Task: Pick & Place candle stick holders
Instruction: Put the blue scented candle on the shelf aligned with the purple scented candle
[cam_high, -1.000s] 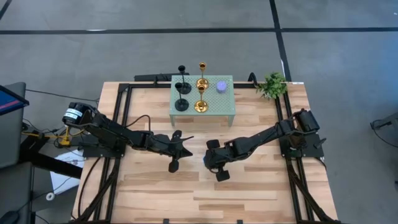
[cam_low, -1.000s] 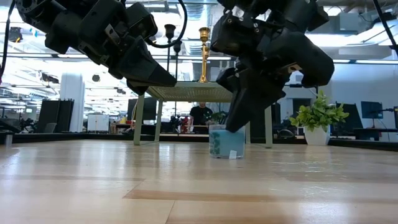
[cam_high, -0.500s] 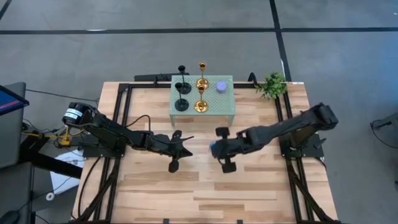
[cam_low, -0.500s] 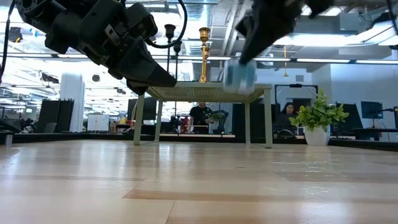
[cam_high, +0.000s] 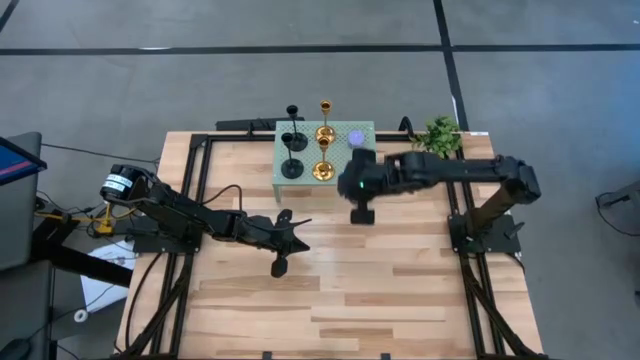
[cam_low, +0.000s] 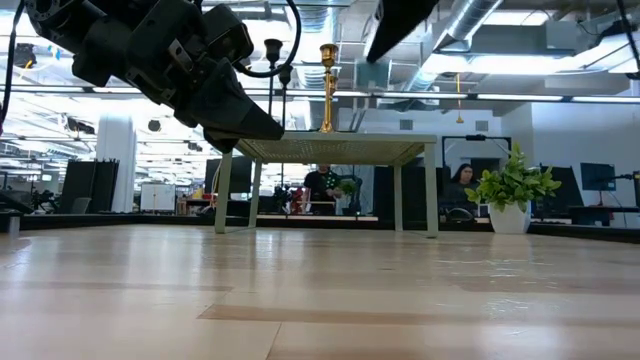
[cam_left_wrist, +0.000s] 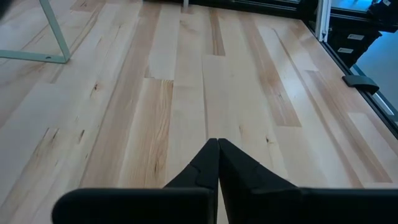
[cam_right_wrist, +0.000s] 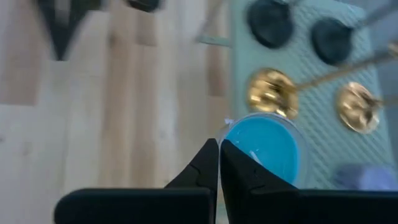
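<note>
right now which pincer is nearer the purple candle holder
Right. The right pincer hangs just in front of the pale green stand, still short of the purple candle holder. The left pincer is over bare table, well off the stand.

Robotics lab / open-plan workspace, not a home. Evidence: wood-slat bench (cam_high: 400, 290) in a black metal frame on grey concrete floor (cam_high: 150, 80) w/ dark taped lines; exposed ducts + pipes overhead (cam_low: 480, 30), strip lighting; desks w/ monitors (cam_low: 600, 180) in the bkgd; person seated (cam_low: 322, 187) behind the bench, another (cam_low: 465, 185) further right; loose cabling beside the left arm base (cam_high: 70, 215).
</note>
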